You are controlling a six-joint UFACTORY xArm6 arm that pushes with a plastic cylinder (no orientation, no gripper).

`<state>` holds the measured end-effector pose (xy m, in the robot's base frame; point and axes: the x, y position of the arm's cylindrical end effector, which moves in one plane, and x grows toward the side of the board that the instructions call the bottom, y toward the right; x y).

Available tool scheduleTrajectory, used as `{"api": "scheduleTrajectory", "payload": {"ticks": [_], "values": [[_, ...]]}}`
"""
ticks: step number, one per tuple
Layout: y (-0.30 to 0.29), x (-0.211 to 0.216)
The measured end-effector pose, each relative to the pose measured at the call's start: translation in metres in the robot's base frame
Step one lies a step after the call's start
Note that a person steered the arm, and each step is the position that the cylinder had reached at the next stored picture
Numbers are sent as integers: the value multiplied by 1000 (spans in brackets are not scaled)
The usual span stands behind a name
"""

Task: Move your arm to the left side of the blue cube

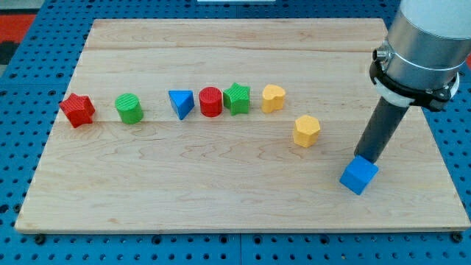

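Note:
The blue cube [358, 176] lies on the wooden board [221, 191] at the view's lower right. My rod comes down from the view's upper right, and my tip [366, 158] stands right at the cube's top edge, touching or nearly touching it, on its upper right side.
A row of blocks runs across the board's middle: a red star [77, 110], a green cylinder [129, 108], a blue triangle [181, 103], a red cylinder [210, 101], a green star [237, 99] and a yellow heart [273, 97]. A yellow hexagon [306, 130] lies left of my rod.

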<state>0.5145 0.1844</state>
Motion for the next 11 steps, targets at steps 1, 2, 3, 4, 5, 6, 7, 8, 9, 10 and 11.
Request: {"api": "scheduleTrajectory", "payload": {"ticks": [1,2,3,4,5,6,7,8,9,10,11], "values": [[-20,-1],[-94,-2],[-124,-5],[-93,-7],[-94,-16],[-120,-28],[-151,-29],[-118,-31],[-115,-31],[-125,-7],[-104,52]]}}
